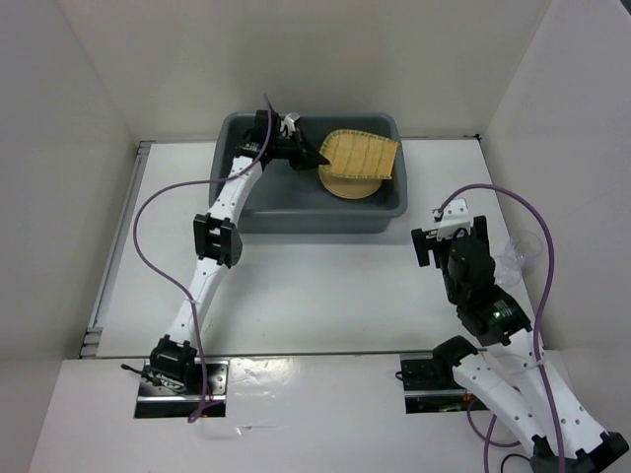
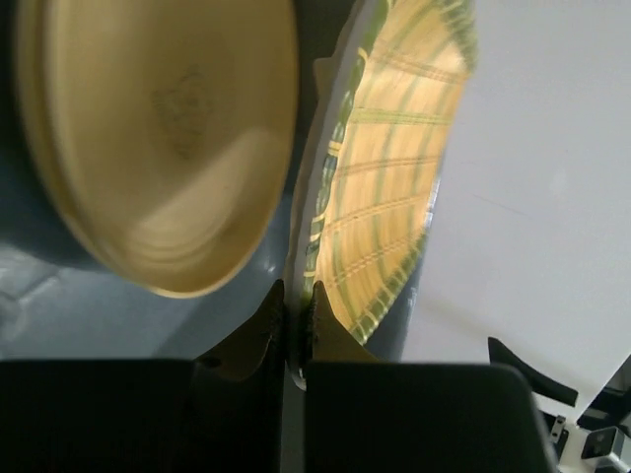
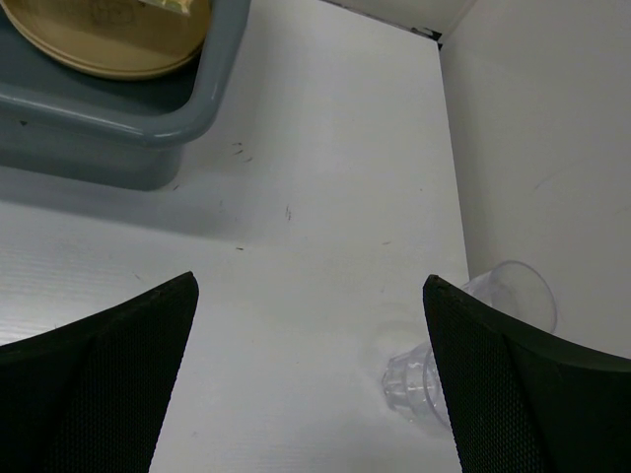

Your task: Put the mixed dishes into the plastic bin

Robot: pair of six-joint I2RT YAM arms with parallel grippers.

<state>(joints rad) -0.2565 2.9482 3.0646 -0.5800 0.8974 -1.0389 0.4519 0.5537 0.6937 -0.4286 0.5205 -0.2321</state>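
Note:
The dark grey plastic bin [image 1: 306, 222] stands at the back middle of the table. A yellow-orange plate [image 1: 345, 187] lies in its right half; I cannot tell if a second plate lies under it. The tan woven tray [image 1: 363, 154] leans tilted over the plate against the bin's right end. My left gripper [image 1: 317, 156] is inside the bin, shut on the tray's rim [image 2: 314, 212], with the plate [image 2: 158, 138] to its right. My right gripper [image 1: 446, 235] is open and empty over the table. The clear cup [image 3: 419, 379] lies on its side by its right finger.
White walls close in the table at the back and both sides. The cup [image 1: 520, 254] lies close to the right wall. The bin's near right corner [image 3: 197, 118] shows at the top left of the right wrist view.

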